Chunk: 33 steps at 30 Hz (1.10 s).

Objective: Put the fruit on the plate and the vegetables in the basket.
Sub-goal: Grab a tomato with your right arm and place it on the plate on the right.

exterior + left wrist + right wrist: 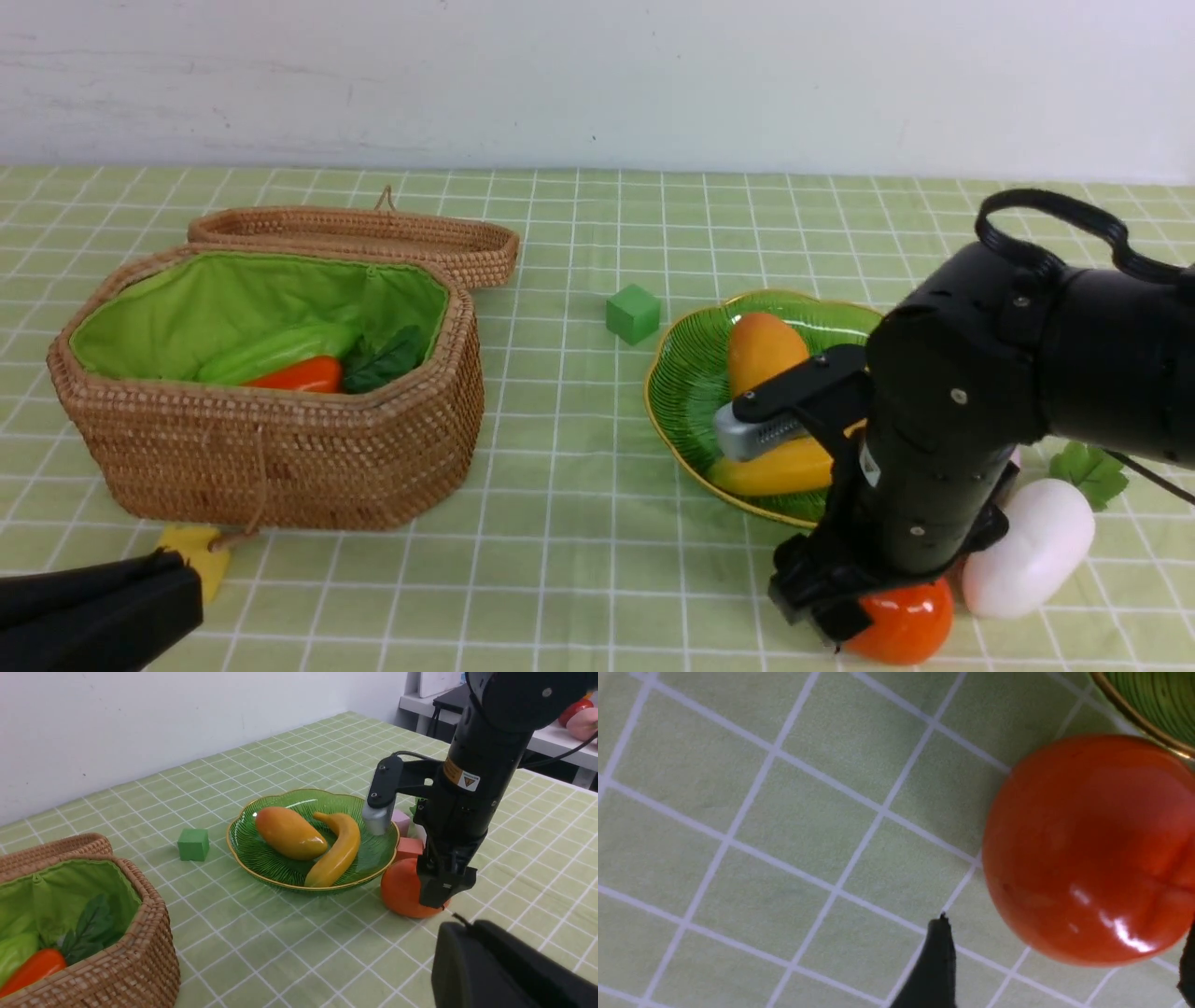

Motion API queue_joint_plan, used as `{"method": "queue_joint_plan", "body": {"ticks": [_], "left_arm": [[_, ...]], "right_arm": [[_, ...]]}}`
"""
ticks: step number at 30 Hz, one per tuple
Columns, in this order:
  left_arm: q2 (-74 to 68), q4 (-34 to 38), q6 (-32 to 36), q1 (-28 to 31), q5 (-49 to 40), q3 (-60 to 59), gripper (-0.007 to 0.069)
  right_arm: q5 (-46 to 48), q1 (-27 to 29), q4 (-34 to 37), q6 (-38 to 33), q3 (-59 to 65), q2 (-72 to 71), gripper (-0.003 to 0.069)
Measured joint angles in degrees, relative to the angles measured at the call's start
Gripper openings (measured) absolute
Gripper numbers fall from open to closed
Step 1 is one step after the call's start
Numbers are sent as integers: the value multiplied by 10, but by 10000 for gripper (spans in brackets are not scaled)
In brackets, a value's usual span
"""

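- Persimmon (910, 621): lay on the cloth (579, 485) just beside the plate (686, 378), straddled by the right gripper (1064, 938), spread wide. Gap spotted only in the right wrist view.
- Counted on plate: one mango (761, 350), one banana (775, 467).
- Left gripper (173, 597): closed tight.

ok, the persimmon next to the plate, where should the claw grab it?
Grip the persimmon across its widest middle, coming straight down. It is a smooth ball resting on the cloth, so a high pinch would likely slip off. Close along a line that misses the plate rim and the radish close by.
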State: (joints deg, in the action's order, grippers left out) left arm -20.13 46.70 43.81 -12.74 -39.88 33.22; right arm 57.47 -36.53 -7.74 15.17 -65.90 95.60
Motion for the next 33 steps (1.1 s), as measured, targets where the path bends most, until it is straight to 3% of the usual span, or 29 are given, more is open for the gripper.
{"method": "queue_joint_plan", "body": {"ticks": [11,16,33], "left_arm": [[0,0,0,0,-3,0,-5],[0,0,0,0,-4,0,-5],[0,0,0,0,-4,0,-3]], "right_arm": [[2,-1,-58,20,-10,60,632],[9,-1,-77,31,-13,69,578],[9,-1,-70,31,-15,62,542]]}}
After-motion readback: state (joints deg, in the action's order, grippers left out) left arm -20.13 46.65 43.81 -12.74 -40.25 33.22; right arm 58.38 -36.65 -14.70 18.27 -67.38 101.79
